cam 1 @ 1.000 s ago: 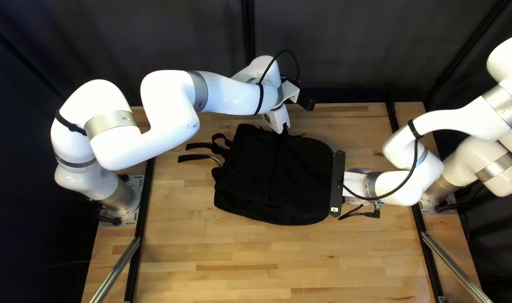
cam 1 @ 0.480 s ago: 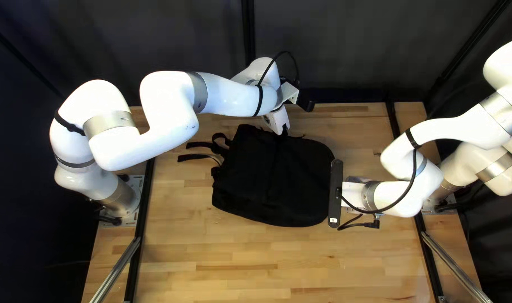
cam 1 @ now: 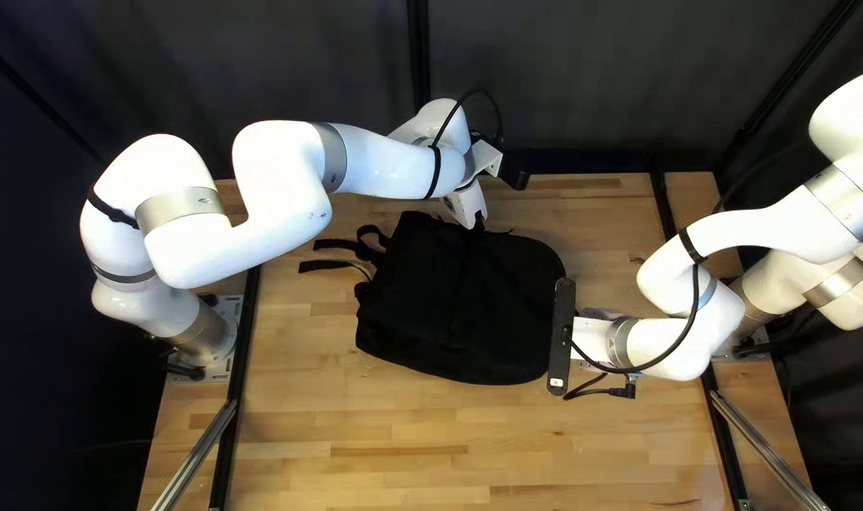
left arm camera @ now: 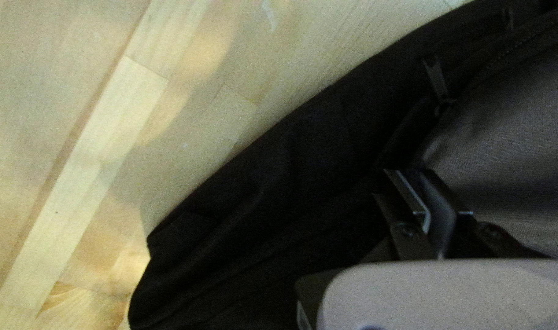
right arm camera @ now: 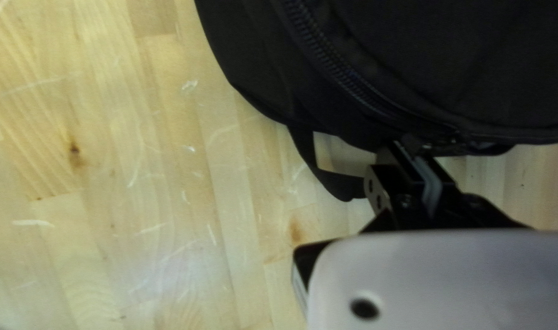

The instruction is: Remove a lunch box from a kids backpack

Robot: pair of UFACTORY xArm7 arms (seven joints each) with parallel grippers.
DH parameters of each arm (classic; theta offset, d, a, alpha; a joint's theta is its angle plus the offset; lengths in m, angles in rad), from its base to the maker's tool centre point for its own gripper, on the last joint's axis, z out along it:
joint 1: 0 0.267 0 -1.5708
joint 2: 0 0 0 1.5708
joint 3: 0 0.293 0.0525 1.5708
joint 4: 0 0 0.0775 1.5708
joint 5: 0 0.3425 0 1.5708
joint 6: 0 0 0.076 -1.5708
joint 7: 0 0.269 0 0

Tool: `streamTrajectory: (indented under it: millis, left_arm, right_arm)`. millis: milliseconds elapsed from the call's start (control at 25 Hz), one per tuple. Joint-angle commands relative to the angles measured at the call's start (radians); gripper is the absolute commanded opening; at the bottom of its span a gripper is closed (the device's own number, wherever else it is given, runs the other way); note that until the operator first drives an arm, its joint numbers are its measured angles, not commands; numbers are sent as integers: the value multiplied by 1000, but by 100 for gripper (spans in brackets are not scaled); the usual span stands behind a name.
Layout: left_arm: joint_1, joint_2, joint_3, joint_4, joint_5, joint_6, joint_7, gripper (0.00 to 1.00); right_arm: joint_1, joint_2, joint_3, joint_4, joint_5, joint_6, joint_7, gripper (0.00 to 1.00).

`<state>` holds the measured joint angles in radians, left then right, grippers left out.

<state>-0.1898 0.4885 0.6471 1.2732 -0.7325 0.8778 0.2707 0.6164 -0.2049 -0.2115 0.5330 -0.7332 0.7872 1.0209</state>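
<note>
Black cloth, soft and slack, makes up the backpack (cam 1: 455, 308), which lies flat on the table (cam 1: 403, 445). The lunch box is out of sight, presumably inside. The left gripper (left arm camera: 410, 175) is narrowed at the bag's side; the right gripper (right arm camera: 406, 150) is narrowed at the curved zip (right arm camera: 352, 85), beside a loop (right arm camera: 304, 150). Black against black, my best reading is a fold of bag cloth in the first and a zip pull (right arm camera: 439, 146) in the second.

The bag should bend and drag easily, so an anchored edge would help the zip run. The box will probably be stiffer, best taken by an end or handle. I can make out no writing on the bag; a small pale label (cam 1: 556, 382) marks the right arm's black bar (cam 1: 562, 331).
</note>
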Motion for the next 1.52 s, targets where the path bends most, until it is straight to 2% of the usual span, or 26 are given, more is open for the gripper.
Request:
streamTrajectory:
  millis: [40, 680, 1520]
  left_arm:
    - [-1, -3, 1, -3, 0, -2, -1, 0]
    - [1, -7, 1, -7, -3, 0, 1, 0]
    - [2, -10, -4, -32, -24, -27, 17, 0]
  right_arm:
    - [6, 34, 2, 37, 11, -4, -4, 0]
    - [24, 138, 7, 178, 81, 22, -81, 0]
    - [38, 220, 18, 271, 114, 13, -128, 0]
